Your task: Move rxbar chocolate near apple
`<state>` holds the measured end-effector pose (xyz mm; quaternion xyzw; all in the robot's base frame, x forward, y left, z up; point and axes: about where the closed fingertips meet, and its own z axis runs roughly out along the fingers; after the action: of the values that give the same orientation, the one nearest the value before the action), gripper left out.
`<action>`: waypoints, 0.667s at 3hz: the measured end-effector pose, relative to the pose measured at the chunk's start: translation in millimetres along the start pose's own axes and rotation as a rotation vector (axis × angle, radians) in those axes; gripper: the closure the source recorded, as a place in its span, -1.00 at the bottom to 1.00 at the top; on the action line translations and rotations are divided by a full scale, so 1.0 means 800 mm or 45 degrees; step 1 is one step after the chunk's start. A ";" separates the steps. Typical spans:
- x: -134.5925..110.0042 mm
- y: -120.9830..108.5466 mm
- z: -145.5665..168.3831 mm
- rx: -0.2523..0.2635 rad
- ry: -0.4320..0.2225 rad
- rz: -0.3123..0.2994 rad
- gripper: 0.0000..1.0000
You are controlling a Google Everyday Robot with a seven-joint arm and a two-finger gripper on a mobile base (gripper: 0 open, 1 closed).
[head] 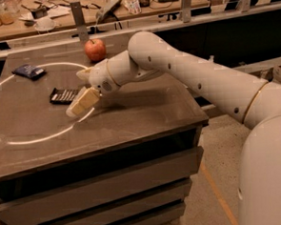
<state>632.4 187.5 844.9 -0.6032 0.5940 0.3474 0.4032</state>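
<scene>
The rxbar chocolate [63, 95], a flat dark bar with pale stripes, lies on the dark table top [131, 115] at left of centre. The red apple [95, 49] stands upright near the table's far edge, apart from the bar. My gripper [82, 88] is low over the table at the bar's right end. Its fingers are open: one pale finger [82, 102] lies just in front of the bar's right end and the other [84, 73] is behind it. The gripper holds nothing.
A small dark blue packet [28, 71] lies at the table's far left. A white circle line [46, 137] is drawn on the top. A rail [182, 16] and a cluttered bench [53, 14] run behind. The table's right edge drops to the floor [216, 176].
</scene>
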 end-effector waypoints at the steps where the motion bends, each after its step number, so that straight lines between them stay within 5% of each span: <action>1: 0.014 0.012 0.002 -0.011 0.005 0.029 -0.06; 2: 0.017 0.009 -0.010 0.023 -0.001 0.044 0.40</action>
<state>625.8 174.1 835.5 -0.5891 0.6074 0.3492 0.4026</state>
